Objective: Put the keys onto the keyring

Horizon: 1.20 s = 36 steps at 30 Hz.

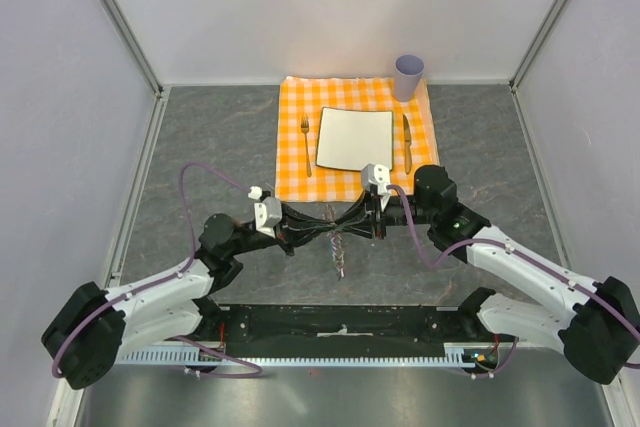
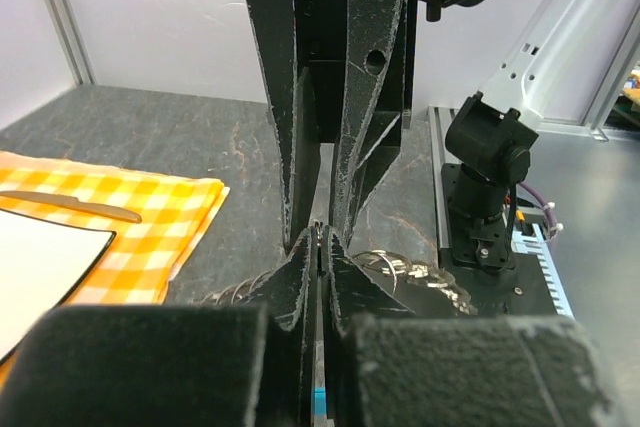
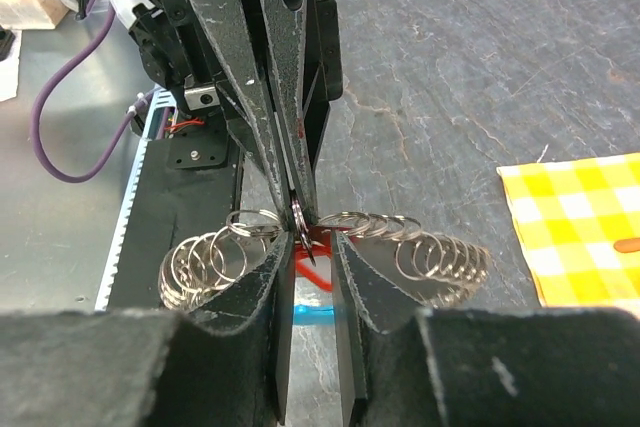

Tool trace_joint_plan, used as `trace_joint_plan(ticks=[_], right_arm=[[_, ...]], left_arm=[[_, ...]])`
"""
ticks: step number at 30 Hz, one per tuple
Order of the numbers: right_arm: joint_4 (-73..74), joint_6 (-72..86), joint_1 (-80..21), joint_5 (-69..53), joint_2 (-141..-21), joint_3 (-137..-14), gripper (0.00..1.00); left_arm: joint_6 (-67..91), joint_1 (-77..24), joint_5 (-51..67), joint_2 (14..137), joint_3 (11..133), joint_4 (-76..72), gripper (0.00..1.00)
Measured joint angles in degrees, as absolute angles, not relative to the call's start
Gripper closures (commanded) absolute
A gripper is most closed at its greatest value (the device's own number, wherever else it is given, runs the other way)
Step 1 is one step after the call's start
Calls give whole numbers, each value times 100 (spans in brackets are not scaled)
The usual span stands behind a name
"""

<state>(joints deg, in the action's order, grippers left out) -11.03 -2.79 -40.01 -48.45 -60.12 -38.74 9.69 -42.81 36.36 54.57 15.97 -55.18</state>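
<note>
Both grippers meet tip to tip above the dark table, in front of the cloth. My left gripper point(image 1: 330, 224) point(image 2: 322, 237) is shut on a thin metal ring of the keyring point(image 1: 338, 252). The keyring's silvery coils point(image 3: 440, 252) point(image 2: 400, 265) spread to both sides, and its blue tab point(image 3: 312, 314) hangs below. My right gripper point(image 1: 350, 222) point(image 3: 312, 237) has its jaws apart. The red key point(image 3: 314, 276) shows in the gap at its tips, its short blade against the ring. The left gripper's fingers point(image 3: 285, 97) come in from above in the right wrist view.
Behind the grippers lies an orange checked cloth point(image 1: 295, 172) with a white square plate point(image 1: 355, 137), a fork point(image 1: 306, 142) and a knife point(image 1: 407, 142). A lilac cup point(image 1: 409, 75) stands at its far right corner. White walls enclose the table.
</note>
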Motion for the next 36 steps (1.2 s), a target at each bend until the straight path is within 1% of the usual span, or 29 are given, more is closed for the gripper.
trace_joint_plan(ticks=[2,4,5,6,8,9,14,15,17,18,21,22,26,29,32,36], right_arm=[[-1168,-235,-3986,-4884,-6075,-3841,76],[-1210,-200,-3977,-4910,-6119,-3806,80],[-1234,-187,-3975,-4917,-6132,-3789,83],[-1253,-165,-3975,-4932,-6149,-3774,89],[-1293,-152,-3975,-4950,-6158,-3750,95],[-1326,-126,-3975,-4954,-6158,-3736,100],[-1413,-86,-3972,-4952,-6158,-3682,100],[-1409,-89,-3972,-4947,-6158,-3677,100],[-1387,-130,-3979,-4943,-6158,-3677,100],[-1358,-161,-3986,-4921,-6154,-3677,100],[-1109,-318,-4001,-4816,-6141,-3677,100],[-978,-373,-4001,-4751,-6141,-3680,100],[-338,-624,-4001,-4482,-6141,-3774,100],[137,-810,-4001,-4307,-6149,-4005,100],[556,-993,-4003,-4200,-6160,-4292,100],[1149,-1278,-4023,-4106,-6191,-4687,100]], left_arm=[[1105,-4272,3607,5588,1514,-5767,98],[1229,-4254,3588,5706,1439,-5994,98],[1280,-4250,3577,5754,1406,-6088,98],[1326,-4248,3557,5800,1380,-6171,98],[1413,-4244,3546,5874,1363,-6298,98],[1463,-4244,3546,5929,1350,-6414,98],[1719,-4217,3527,6169,1232,-6919,98],[1747,-4215,3527,6191,1219,-6965,96],[1780,-4211,3520,6191,1181,-7008,86],[1787,-4206,3522,6171,1177,-6989,73],[1772,-4195,3503,5881,1177,-6582,62],[1719,-4191,3494,5680,1190,-6318,61],[1260,-4185,3365,4845,1522,-4860,57],[880,-4180,3208,4484,1883,-3997,56],[609,-4180,3164,4504,2025,-3599,55],[370,-4178,3341,5098,2161,-3249,55]])
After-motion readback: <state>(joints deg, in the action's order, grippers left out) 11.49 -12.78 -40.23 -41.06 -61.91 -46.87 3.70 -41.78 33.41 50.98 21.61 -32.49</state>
